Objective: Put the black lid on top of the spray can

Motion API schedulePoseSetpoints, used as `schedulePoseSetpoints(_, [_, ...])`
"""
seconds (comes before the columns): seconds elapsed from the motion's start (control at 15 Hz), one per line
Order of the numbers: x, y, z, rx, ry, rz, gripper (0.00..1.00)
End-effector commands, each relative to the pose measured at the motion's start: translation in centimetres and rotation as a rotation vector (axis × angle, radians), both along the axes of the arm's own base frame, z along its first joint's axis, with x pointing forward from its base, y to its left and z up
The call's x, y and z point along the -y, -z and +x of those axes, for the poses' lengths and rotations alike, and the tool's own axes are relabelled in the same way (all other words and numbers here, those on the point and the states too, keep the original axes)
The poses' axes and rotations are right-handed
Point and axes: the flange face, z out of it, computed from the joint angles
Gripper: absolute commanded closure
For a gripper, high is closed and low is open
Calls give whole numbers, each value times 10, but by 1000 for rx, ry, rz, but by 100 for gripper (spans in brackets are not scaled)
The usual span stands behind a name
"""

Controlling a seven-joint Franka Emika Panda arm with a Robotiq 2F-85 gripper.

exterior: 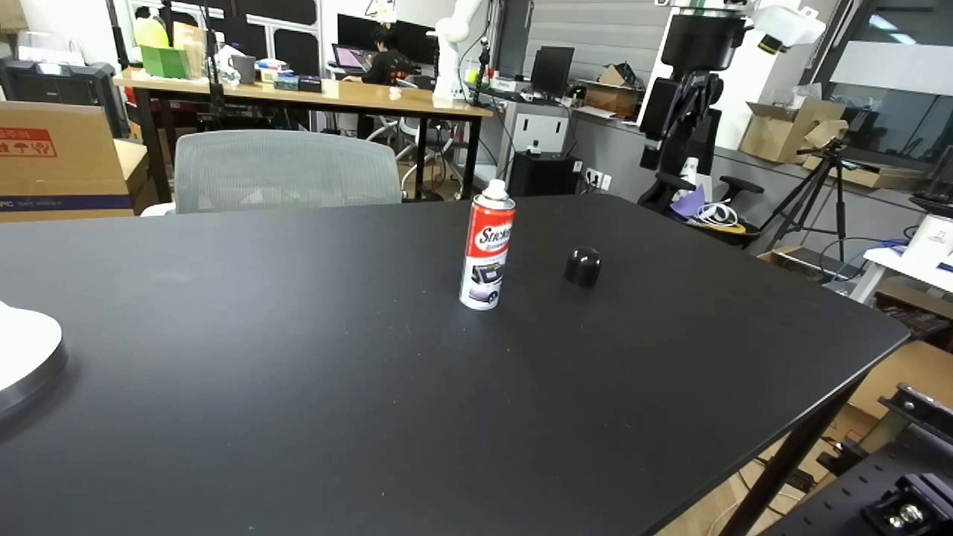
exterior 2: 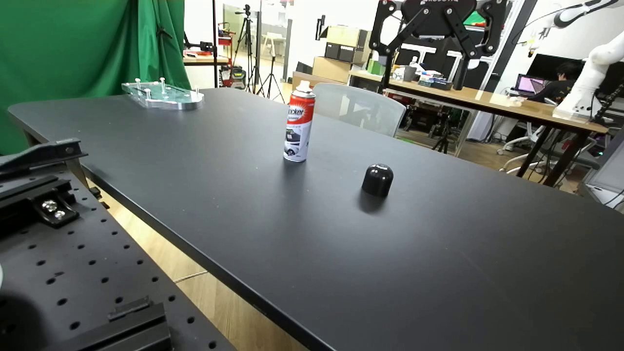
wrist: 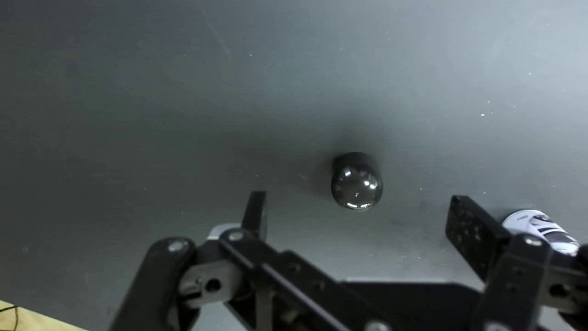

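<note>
1. The white cylindrical spray can (exterior: 488, 253) with a red band, dark lettering and a narrow white tip stands upright on the long black counter (exterior: 298, 335); its contents cannot be seen.
2. The small, glossy black, dome-shaped lid (exterior 2: 378, 181) rests dome-up on the counter, near the spray can but apart from it.
3. In an exterior view, a flapped brown cardboard box (exterior: 793, 130) in the background is open at the top; what it holds is too small to tell.
4. The black two-fingered end effector (exterior 2: 421, 85) hangs above the counter, its fingers (wrist: 475, 234) spread wide apart.
5. Looking down, the wrist view shows the lid in the gap between the fingers, on the surface below; one finger and its linkage cover part of the spray can.
6. An exterior view shows a green cloth curtain (exterior 2: 68, 63) and, near it, a clear greenish slab (exterior 2: 165, 95) with pale posts, at the counter's far end.
7. In an exterior view, a large brown carton (exterior: 63, 160) with a red printed label stands at the picture's left edge.
8. In both exterior views, a grey mesh-backed chair (exterior: 287, 171) stands behind the counter; beyond it, a wood-topped desk (exterior: 357, 94) carries a white robot arm (exterior: 450, 59).
9. A black perforated board (exterior 2: 122, 273) lies alongside the counter, across a strip of wooden floor (exterior 2: 207, 292).
</note>
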Motion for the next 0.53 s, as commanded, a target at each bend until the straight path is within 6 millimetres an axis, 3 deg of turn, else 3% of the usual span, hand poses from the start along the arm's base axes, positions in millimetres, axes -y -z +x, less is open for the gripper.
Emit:
schedulePoseSetpoints(0.0, [-5,12,9,4,66,-6,0])
schedulePoseSetpoints(0.47, [-6,61,39,44,198,-12,0])
